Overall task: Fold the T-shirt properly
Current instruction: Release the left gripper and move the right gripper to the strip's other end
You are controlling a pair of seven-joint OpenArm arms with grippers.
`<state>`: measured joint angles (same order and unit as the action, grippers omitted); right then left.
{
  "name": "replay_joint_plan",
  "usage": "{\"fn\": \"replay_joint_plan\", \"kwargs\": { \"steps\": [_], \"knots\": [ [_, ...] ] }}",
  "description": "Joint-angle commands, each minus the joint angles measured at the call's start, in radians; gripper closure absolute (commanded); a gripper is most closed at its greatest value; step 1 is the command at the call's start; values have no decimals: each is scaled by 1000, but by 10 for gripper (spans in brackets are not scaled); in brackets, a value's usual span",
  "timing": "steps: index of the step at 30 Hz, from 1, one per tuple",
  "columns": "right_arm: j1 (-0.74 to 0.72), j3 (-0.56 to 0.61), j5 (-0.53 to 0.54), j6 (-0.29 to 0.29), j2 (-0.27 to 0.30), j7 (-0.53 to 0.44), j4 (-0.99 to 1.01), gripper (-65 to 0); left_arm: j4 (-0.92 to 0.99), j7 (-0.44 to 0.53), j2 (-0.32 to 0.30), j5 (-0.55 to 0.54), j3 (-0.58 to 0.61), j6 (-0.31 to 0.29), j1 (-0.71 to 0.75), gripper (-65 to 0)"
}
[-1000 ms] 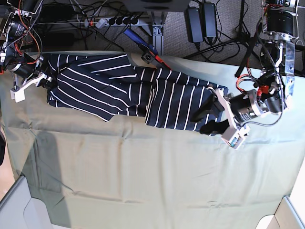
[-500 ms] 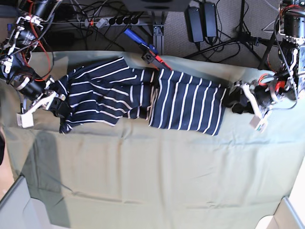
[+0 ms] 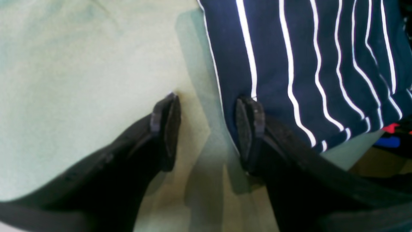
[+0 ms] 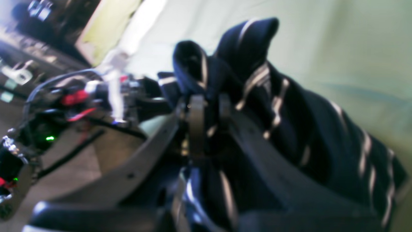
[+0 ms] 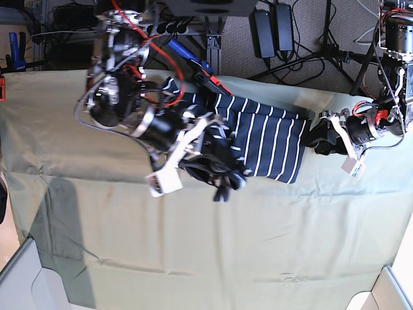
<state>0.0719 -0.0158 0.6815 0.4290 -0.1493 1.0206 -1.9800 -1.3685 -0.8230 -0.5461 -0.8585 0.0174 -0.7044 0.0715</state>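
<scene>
The dark navy T-shirt (image 5: 264, 132) with thin white stripes lies bunched at the back middle of the pale green cloth (image 5: 193, 245). My right gripper (image 5: 206, 157) is shut on a fold of the shirt and holds it lifted over the shirt's middle. The right wrist view shows its fingers (image 4: 196, 125) pinching striped fabric (image 4: 289, 129). My left gripper (image 5: 321, 139) is open just right of the shirt's right edge. In the left wrist view it (image 3: 207, 129) is empty, one finger (image 3: 249, 129) over the shirt's hem (image 3: 305, 64), the other over bare cloth.
A blue and red clamp (image 5: 193, 64), a power strip and cables lie beyond the table's back edge. Black power bricks (image 5: 271, 29) sit on the floor behind. Grey bin corners (image 5: 19, 278) show at the front corners. The green cloth covers the whole table.
My right arm has swept from the table's left edge to the middle, carrying the shirt's left end up and over. My left gripper was already open and now stays open by the right edge.
</scene>
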Motion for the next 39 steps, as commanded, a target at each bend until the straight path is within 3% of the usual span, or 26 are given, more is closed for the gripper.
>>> {"fn": "replay_joint_plan", "kwargs": {
  "steps": [1,4,8,10,14,16,22,28,29,30,32,39],
  "knots": [
    [-14,39,4,73,-1,-57,-19,0,-2,-37,-17,3,-5,6,-2,-322],
    [-19,145,-86,72,-2,-121,-17,0,-2,-42,-17,-13,-5,6,-2,-322],
    [-33,246,-212,72,-1,-130,2,0,-2,-50,-18,-14,-5,6,-2,-322],
    [-33,263,-227,72,-2,-141,20,0,-2,-57,-18,-21,-5,6,-2,-322],
    [-33,265,-230,72,-1,-207,61,-328,-2,-57,-23,-49,-5,6,-2,-322],
    [-33,265,-228,72,-2,-221,66,-374,-2,-57,-30,-51,-7,6,-2,-322],
    [-60,265,-184,72,-1,-211,66,-373,-2,-59,-93,-124,-23,6,-3,-322],
    [-153,230,-214,72,-1,-166,58,-364,-27,-156,-119,-175,-162,6,-2,-319],
    [-170,214,-238,72,-1,-167,58,-322,-41,-174,-119,-200,-186,6,3,-312],
    [-187,196,-267,72,-1,-168,58,-240,-62,-185,-119,-229,-208,6,13,-297],
    [-216,152,-333,72,-1,-168,59,0,-123,-193,-119,-274,-236,6,48,-245],
    [-283,-10,-412,72,19,-230,134,0,-456,-192,-116,-248,-233,6,247,-57]
  ]
}}
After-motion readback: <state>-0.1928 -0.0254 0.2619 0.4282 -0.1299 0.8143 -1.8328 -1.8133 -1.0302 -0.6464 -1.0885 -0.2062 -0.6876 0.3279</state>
